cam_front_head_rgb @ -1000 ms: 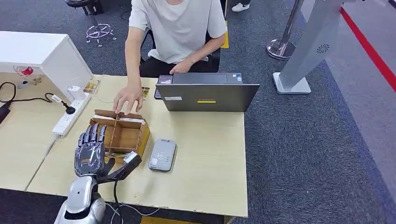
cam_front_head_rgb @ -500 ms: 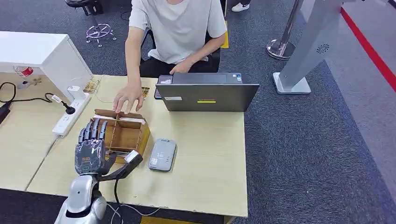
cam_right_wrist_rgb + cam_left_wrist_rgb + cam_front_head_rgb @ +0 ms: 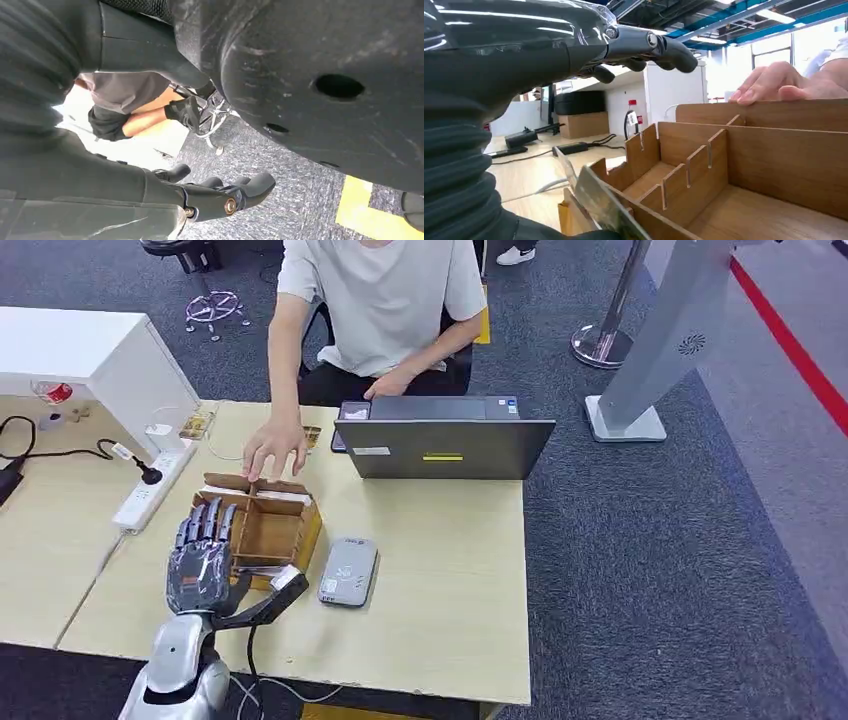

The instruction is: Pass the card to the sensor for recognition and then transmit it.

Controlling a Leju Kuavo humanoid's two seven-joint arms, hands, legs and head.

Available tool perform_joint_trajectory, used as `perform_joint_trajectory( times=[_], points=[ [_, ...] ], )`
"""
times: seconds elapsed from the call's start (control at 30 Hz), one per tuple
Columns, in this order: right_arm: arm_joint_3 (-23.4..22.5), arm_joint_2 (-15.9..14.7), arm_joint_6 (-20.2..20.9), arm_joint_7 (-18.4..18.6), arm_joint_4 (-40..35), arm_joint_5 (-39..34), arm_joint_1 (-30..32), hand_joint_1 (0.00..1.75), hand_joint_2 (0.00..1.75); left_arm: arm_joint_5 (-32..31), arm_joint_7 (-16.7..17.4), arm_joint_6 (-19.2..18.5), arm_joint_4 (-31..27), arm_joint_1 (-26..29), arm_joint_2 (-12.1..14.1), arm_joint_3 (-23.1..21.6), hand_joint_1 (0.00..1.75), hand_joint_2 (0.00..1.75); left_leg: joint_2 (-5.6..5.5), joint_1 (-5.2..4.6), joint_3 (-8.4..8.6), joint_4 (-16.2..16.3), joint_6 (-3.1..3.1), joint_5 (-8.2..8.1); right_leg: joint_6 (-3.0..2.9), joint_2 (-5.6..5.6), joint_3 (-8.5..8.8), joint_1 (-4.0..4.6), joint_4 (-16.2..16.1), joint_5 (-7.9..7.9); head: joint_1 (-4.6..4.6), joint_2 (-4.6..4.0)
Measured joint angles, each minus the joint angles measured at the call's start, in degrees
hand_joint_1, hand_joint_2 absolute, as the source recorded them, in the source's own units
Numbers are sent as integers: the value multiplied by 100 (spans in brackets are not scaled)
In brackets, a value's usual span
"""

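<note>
Pretty early days here I'd say: the left hand (image 3: 203,565) hovers over the near-left corner of the wooden divider box (image 3: 262,528) with its fingers (image 3: 651,47) spread wide and holding nothing, and the card (image 3: 604,205) looks like it's sitting propped at the box's near edge, not gripped yet. So the pick, the swipe over the grey card reader (image 3: 348,571) just right of the box, and the handover are all left. The right hand (image 3: 220,197) hangs down over the floor, fingers loosely apart, holding nothing, while a person's hand (image 3: 272,447) rests on the box's far wall.
</note>
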Motion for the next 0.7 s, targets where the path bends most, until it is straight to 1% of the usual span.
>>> perform_joint_trajectory(
  times=[0.17, 0.2, 0.7],
  points=[
    [31, -4, 0, 0, -2, 0, 0, 0, 175, 2, -48, -72, 90, -68, 26, 0, 0, 175, 0, 0, 7, -1, 0, 0, 0, -1, 7, 0, 0, 0, 2, 0],
    [39, -4, 0, 0, -2, 0, 0, 0, 175, 2, -50, -83, 96, -74, 28, 0, 175, 175, 0, 0, 10, -1, 0, 1, 0, -1, 10, 0, 0, 0, 0, 0],
    [103, -22, 0, 2, -4, -2, -1, 0, 175, 66, -188, -369, 269, -80, 85, 0, 175, 175, 0, 0, 10, -1, 1, 6, 0, 0, 11, 0, 1, 1, 0, 0]
  ],
)
